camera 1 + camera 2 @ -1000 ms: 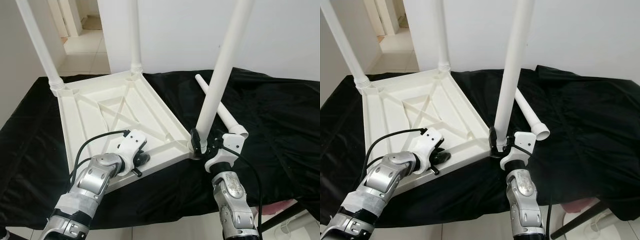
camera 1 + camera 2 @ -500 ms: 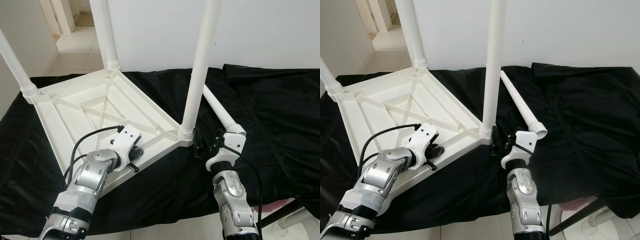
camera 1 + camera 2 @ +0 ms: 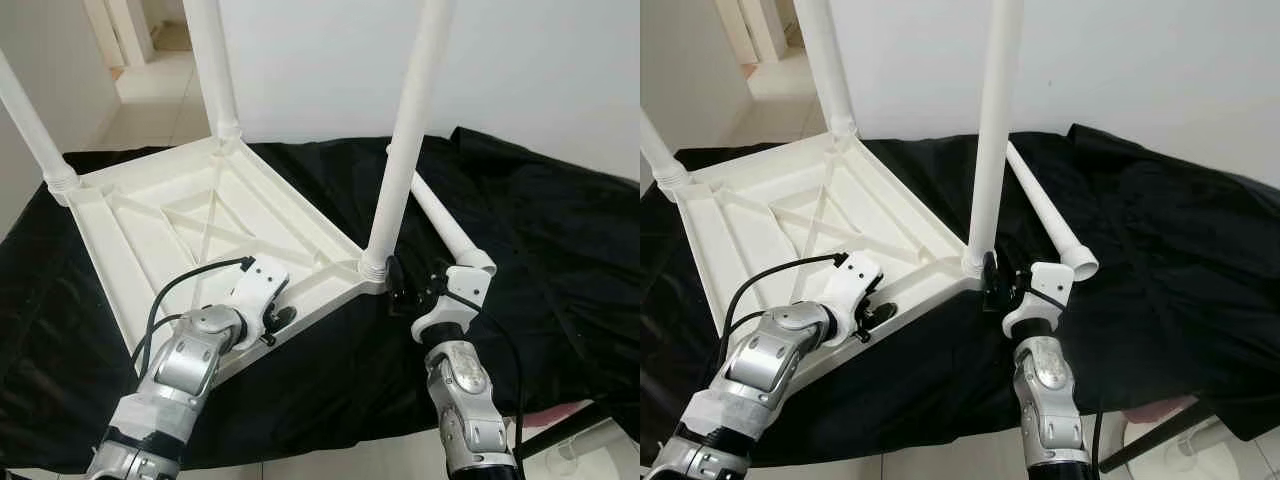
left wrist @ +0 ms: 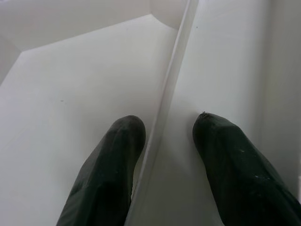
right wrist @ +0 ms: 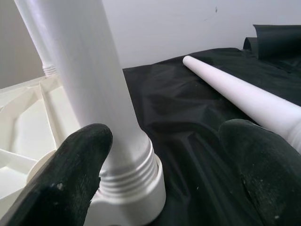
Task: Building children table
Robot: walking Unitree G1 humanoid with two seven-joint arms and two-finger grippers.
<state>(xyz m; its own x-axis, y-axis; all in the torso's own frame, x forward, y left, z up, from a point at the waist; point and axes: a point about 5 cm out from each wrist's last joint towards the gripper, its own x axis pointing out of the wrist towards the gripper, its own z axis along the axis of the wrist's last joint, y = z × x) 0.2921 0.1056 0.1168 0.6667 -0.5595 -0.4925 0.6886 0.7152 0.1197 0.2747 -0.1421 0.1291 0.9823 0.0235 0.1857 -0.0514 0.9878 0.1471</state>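
Upside-down white plastic children's table top (image 3: 200,230) lying on the black cloth-covered work surface (image 3: 560,260), three white tapered plastic legs already standing up out of its corner sockets. Nearest of those, the upright corner leg (image 3: 405,150), rising right in front of the right gripper (image 5: 160,155). Right gripper spread wide, nothing held, one black finger (image 5: 70,165) just beside the ribbed collar at the leg's base, the other finger out over the cloth.

Fourth piece, the loose white plastic leg (image 3: 1050,215), flat on the cloth just behind that upright one, long axis running away from the robot and slanting to its left, thick threaded end nearest and sitting just above and to the right of the right gripper's wrist. So clearly the right arm's job, left nowhere near it.

Left gripper (image 4: 164,136) parted a little and straddling a thin raised rib on the table's underside, fingers either side of it, looks more like bracing than a firm pinch.

Probably next: swing right and grab that thick end, since the near left corner socket looks unfilled
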